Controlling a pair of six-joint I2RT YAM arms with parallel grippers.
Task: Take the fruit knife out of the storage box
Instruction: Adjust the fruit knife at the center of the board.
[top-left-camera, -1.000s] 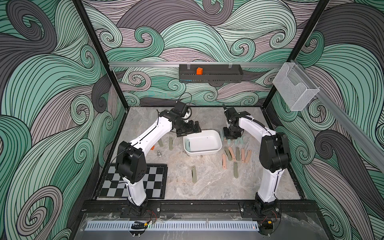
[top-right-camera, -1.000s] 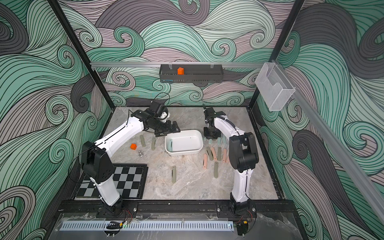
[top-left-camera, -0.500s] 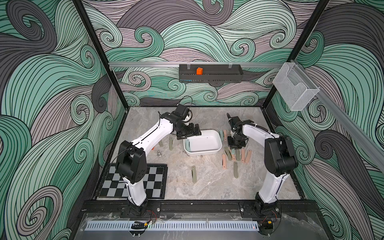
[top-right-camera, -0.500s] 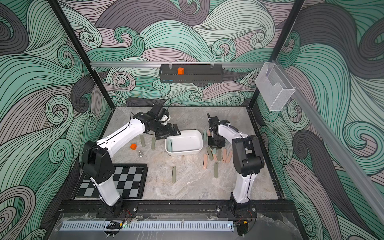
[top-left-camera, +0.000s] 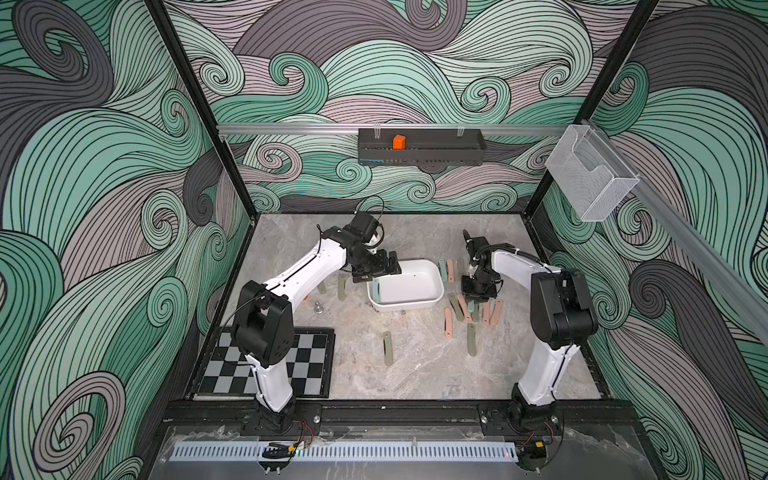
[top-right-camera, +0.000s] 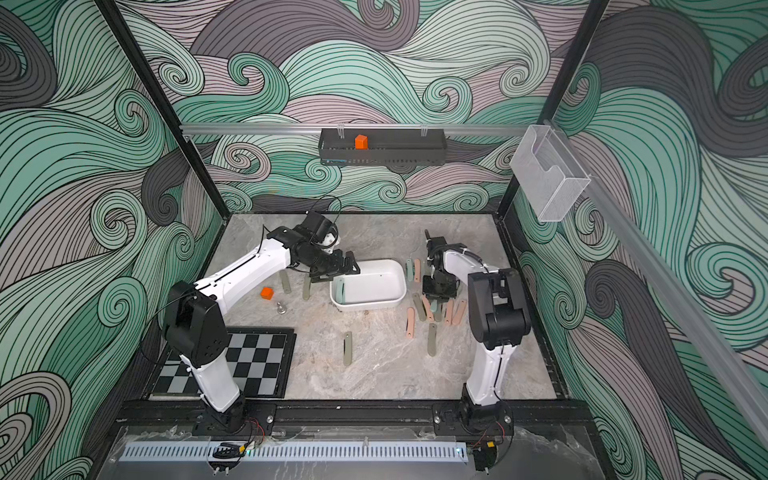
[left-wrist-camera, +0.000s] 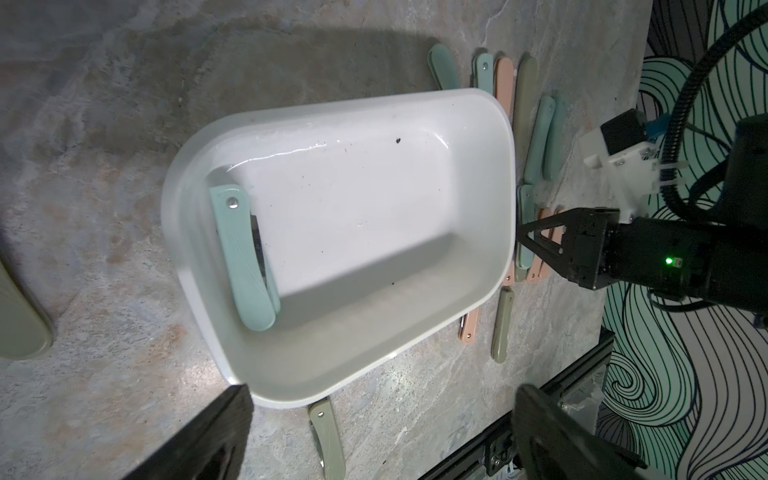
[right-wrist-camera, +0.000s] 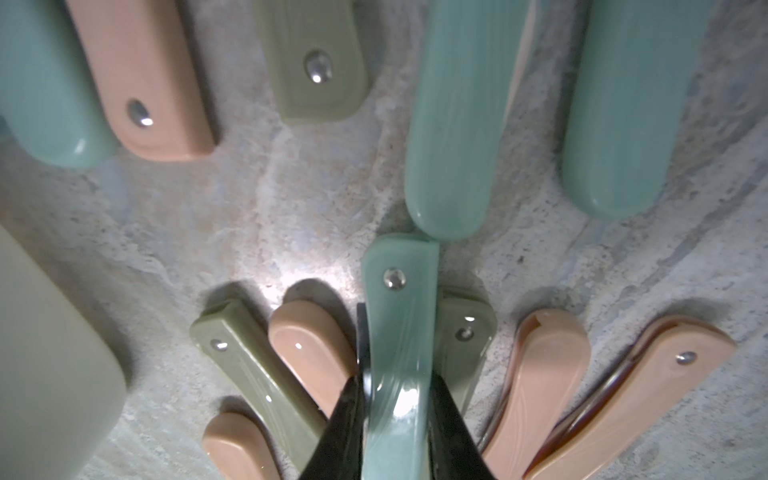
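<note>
The white storage box (top-left-camera: 432, 296) (top-right-camera: 395, 297) (left-wrist-camera: 478, 232) sits mid-table. One folded teal fruit knife (top-left-camera: 376, 289) (top-right-camera: 340, 289) (left-wrist-camera: 245, 257) lies inside it, against the wall on the left arm's side. My left gripper (top-left-camera: 387, 267) (top-right-camera: 348, 268) (left-wrist-camera: 382, 440) hovers open over that end of the box, its fingers wide apart and holding nothing. My right gripper (top-left-camera: 478, 293) (top-right-camera: 437, 291) (right-wrist-camera: 397, 415) is outside the box, low over a cluster of knives. It is shut on another teal fruit knife (right-wrist-camera: 399, 316), which points away from the wrist.
Several folded pink, olive and teal knives (top-left-camera: 469, 309) lie right of the box. Single olive knives (top-left-camera: 387, 348) (top-left-camera: 340, 286) lie elsewhere. A chessboard (top-left-camera: 307, 361), an orange cube (top-right-camera: 267, 293) and a small metal piece (top-left-camera: 318, 307) sit at the left. A black tray (top-left-camera: 422, 147) and a clear basket (top-left-camera: 590, 178) hang on the walls.
My right gripper has carried the teal knife from beside the box's far end forward and down over the knife cluster. My left gripper has shifted slightly toward the box.
</note>
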